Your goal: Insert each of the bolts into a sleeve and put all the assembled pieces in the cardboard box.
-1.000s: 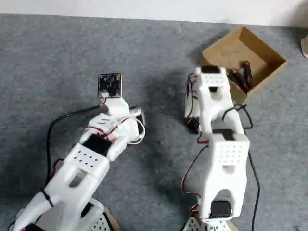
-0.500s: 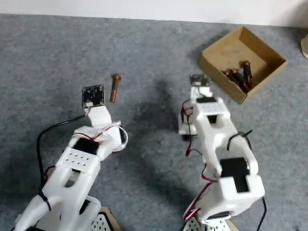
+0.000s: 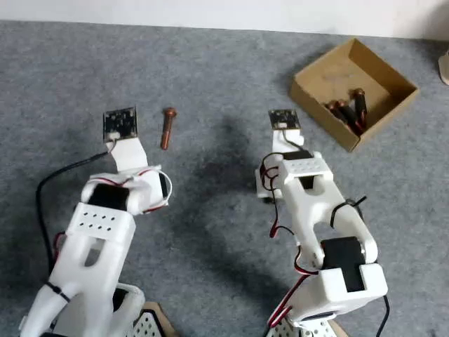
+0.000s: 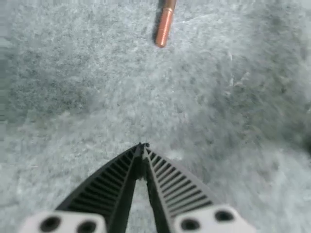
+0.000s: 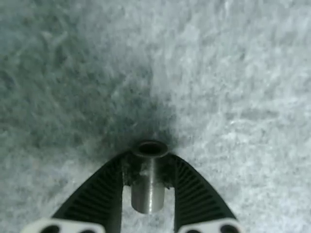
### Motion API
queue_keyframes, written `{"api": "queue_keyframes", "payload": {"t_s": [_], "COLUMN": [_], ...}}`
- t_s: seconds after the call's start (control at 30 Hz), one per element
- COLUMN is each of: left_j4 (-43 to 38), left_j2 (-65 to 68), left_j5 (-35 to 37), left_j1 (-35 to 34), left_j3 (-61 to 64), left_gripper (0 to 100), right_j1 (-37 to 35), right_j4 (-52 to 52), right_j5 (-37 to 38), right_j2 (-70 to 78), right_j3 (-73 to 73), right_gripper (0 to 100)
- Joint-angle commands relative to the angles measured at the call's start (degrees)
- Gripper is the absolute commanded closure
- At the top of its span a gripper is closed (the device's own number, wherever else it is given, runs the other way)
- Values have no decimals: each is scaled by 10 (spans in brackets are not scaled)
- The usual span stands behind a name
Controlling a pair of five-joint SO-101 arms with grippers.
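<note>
Gripping: right gripper (image 5: 148, 162) clamps a short grey metal sleeve (image 5: 148, 193)
Left gripper (image 4: 142, 150): jaws pressed together, empty
Copper-coloured bolt (image 3: 168, 128): on grey carpet (image 3: 210, 77), near left gripper
Brown cardboard box (image 3: 317, 112): holds copper-brown pieces (image 3: 347, 111)

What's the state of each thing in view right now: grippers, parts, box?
left gripper: shut, empty.
right gripper: shut on the sleeve.
sleeve: held in the right gripper, open end facing up.
loose bolt: lying flat on the carpet, no sleeve on it, nothing touching it.
cardboard box: upright, open-topped.
pieces in the box: lying together by one wall.
</note>
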Motion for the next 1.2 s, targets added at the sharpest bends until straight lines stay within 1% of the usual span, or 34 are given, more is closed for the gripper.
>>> {"api": "queue_keyframes", "payload": {"t_s": [0.0,0.1,0.33,0.53,0.7,0.9,1.17], "left_j4": [4,6,7,7,7,7,4], "left_j2": [4,53,260,371,429,479,483], "left_j5": [-3,-3,-3,-3,-3,-3,0], "left_j1": [-3,-3,-6,-6,-7,-7,-6], "left_j3": [-43,-72,-182,-287,-366,-416,-432], "left_gripper": [993,993,992,990,990,990,989], "right_j1": [-8,-8,-8,-8,-8,-8,-8], "right_j4": [-15,-15,-17,-18,-18,-42,-42], "right_j5": [7,7,8,26,30,30,30], "right_j2": [-32,-32,-32,-32,-32,-32,-32], "right_j3": [-1,-1,4,9,9,19,19], "right_gripper": [995,995,995,995,995,995,995]}}
